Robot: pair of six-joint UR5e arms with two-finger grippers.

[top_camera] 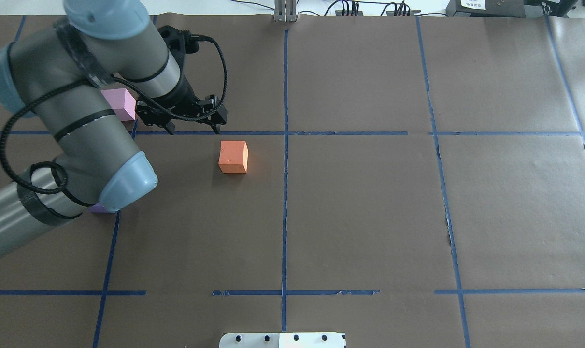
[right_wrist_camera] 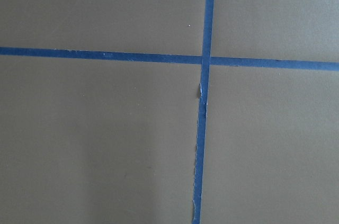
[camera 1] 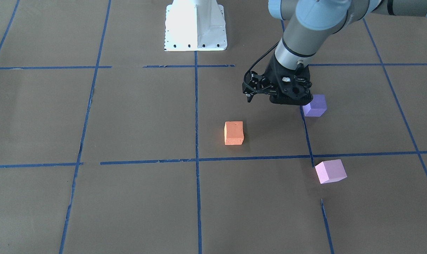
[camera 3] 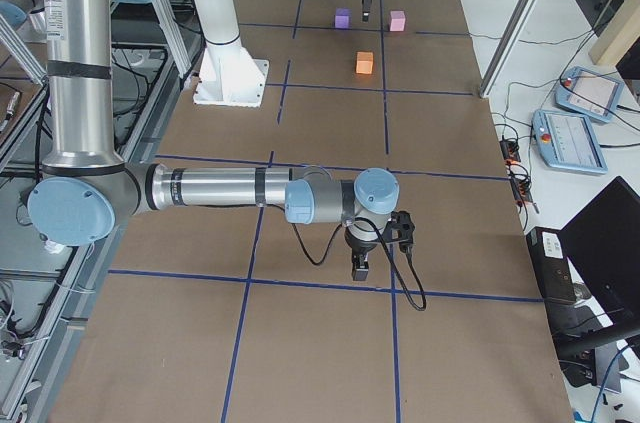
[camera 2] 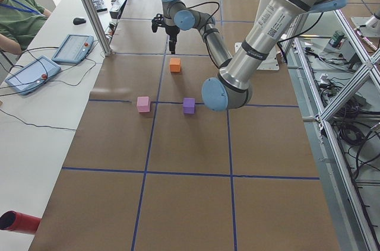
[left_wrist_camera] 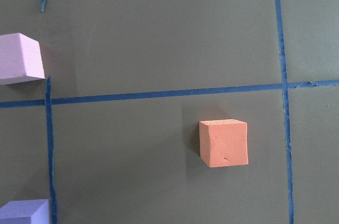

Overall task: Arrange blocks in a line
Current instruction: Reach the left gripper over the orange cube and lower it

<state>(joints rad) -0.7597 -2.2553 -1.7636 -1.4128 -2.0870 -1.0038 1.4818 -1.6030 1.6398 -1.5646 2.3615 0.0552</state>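
We find left gripper (top_camera: 193, 129) spread, empty; seemingly offset from centre-frame orange block (top_camera: 233, 156), a finger may shove it.

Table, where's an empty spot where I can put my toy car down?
Bare paper fills the robot's right side, past the middle tape line from the orange block. The row nearest the robot's base plate is bare too. It's crowded on the robot's left: the left gripper hangs among the orange block, pink block and purple block.

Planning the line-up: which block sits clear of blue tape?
The orange block, mid-square; the purple block and pink block both sit beside one tape line.
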